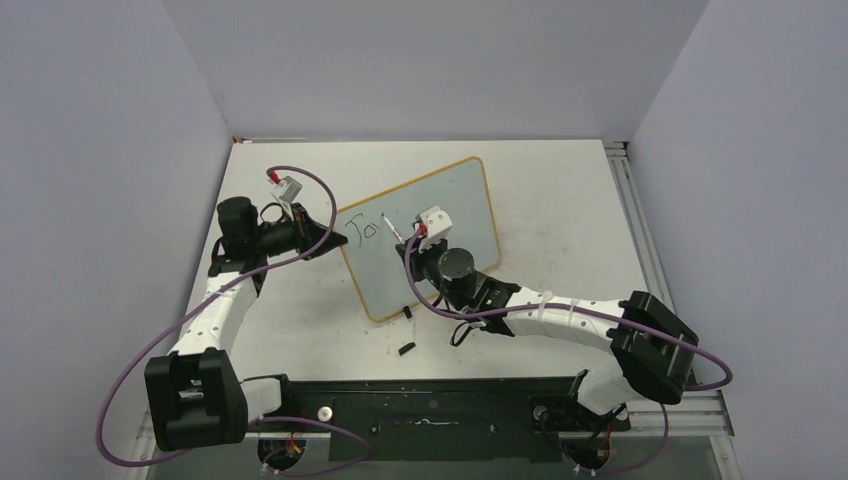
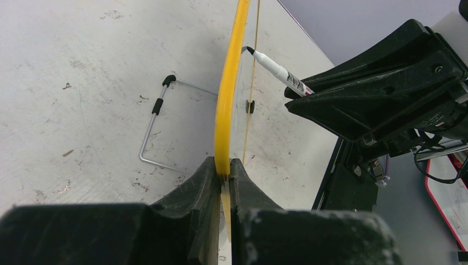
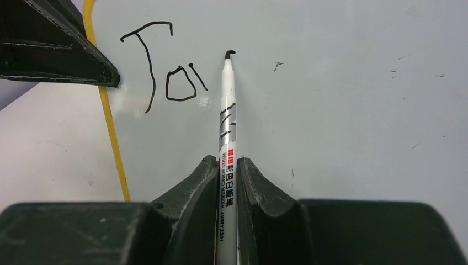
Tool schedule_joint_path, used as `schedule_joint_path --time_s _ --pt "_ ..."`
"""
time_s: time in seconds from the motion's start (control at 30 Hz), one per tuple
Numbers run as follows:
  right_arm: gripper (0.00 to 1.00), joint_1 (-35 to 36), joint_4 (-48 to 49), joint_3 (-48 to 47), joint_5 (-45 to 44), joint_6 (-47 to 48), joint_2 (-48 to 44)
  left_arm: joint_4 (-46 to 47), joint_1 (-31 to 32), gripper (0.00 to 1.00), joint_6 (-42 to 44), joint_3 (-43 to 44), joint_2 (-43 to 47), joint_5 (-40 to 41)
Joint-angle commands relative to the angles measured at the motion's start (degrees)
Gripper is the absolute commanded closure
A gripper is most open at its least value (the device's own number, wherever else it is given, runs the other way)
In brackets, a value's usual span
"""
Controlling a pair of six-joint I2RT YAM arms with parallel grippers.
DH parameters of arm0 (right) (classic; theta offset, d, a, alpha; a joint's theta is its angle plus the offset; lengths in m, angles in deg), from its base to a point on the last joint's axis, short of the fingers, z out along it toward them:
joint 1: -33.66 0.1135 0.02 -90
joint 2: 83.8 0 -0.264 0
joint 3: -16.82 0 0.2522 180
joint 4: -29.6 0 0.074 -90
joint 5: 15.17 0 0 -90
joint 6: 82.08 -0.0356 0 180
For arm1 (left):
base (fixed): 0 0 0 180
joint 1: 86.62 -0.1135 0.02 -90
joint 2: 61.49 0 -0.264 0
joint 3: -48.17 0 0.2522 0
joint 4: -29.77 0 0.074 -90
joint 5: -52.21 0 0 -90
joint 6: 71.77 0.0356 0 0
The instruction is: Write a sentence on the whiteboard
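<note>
Far left: the left gripper [image 2: 222,165] is closed right down on the whiteboard [image 1: 465,195], its jaws pinching the thin yellow frame [image 2: 226,99] at the left edge. That looks like the right place to hold it. The board seems light, stiff and glossy, likely to skate on the table [image 1: 560,200] under pen pressure, and the rim gives purchase without smudging the face. It sits mid-table, turned askew. It is propped up, not lying flat. A wire stand [image 2: 152,121] shows behind it.

Moving right, the sentence [image 3: 165,77] has barely begun: a "J", an "o" and a short stroke beside them, all near the top left corner.

Next, the marker [image 3: 228,110] has its tip on the board at a small fresh hook. It's slim, smooth and light, so I'd expect it to twist if squeezed off-centre.

Right again, the right gripper [image 3: 226,165] is clamped on the marker's barrel at the printed label, jaws shut snug on either side. A gentle, even press should do, since a felt tip won't take much force.
</note>
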Motion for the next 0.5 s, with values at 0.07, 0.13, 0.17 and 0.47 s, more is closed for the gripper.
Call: schedule_joint_path --time_s 0.07,0.13,0.17,0.47 --pt "0.95 0.6 0.6 1.4 0.4 -2.2 -0.8 0.6 -0.3 1.0 0.8 1.5 1.6 -1.6" --pt "0.95 1.0 0.3 1.9 0.4 -2.7 -0.9 0.5 -0.3 1.0 0.8 1.5 1.6 -1.6" --pt "0.95 1.5 0.1 2.1 0.3 -2.9 -0.9 0.5 -0.3 1.0 0.8 1.5 1.6 -1.5" --pt "0.95 4.8 -1.3 4.6 -0.7 -5.2 -1.3 0.8 -0.3 1.0 0.6 1.5 1.6 -1.5"
